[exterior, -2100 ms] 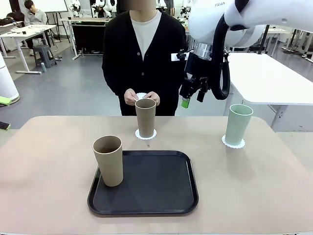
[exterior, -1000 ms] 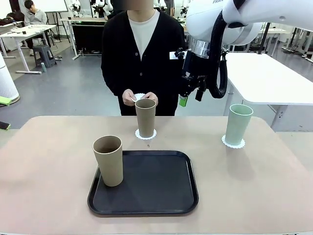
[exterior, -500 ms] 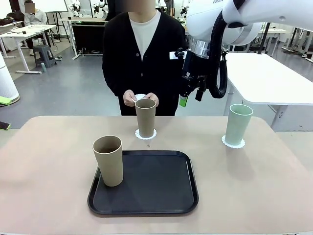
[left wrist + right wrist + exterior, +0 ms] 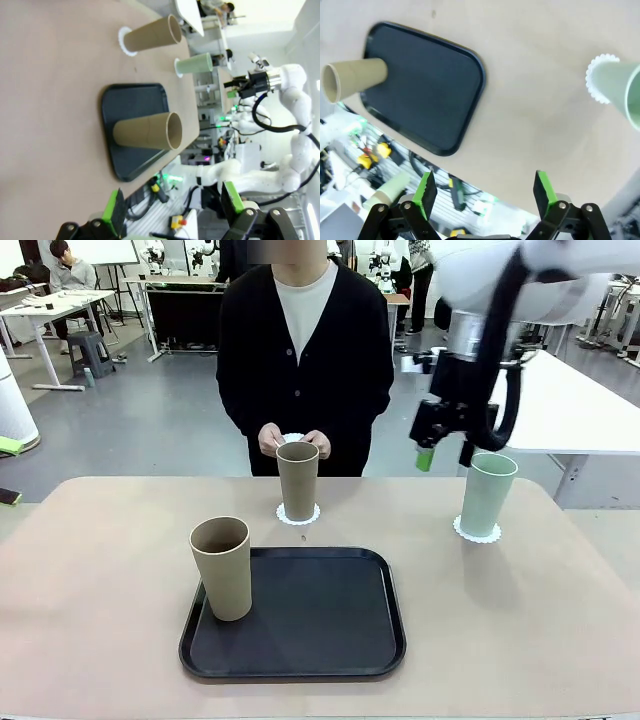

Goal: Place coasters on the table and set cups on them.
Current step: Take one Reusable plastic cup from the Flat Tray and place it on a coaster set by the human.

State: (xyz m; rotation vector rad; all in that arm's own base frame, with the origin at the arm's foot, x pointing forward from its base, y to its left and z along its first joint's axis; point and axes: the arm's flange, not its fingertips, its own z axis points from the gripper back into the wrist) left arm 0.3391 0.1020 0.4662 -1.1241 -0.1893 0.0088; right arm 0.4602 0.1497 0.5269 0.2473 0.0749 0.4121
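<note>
The right gripper (image 4: 445,454), jaws wide and empty, hangs over the far right of the table (image 4: 100,570); the upright tan cup (image 4: 221,568) on the tray (image 4: 320,612) stands well to its left and nearer.

Cups: three standing.
- tan-brown: two, near-left tan cup (image 4: 221,568) sitting on tray (image 4: 300,645), far-centre tan cup (image 4: 297,480) sitting on table (image 4: 100,570)
- mint green: one, mint cup (image 4: 486,493) standing far right

Coasters: three showing.
- first coaster (image 4: 298,516) lying under far-centre tan cup
- second coaster (image 4: 477,532) lying under mint cup
- third coaster (image 4: 290,437) sitting in person's hands

Tray: one, black, lying near centre.
Table: one, beige.
Person (image 4: 305,340): one standing far side, two hands showing: person's right hand (image 4: 268,440), person's left hand (image 4: 316,443).
</note>
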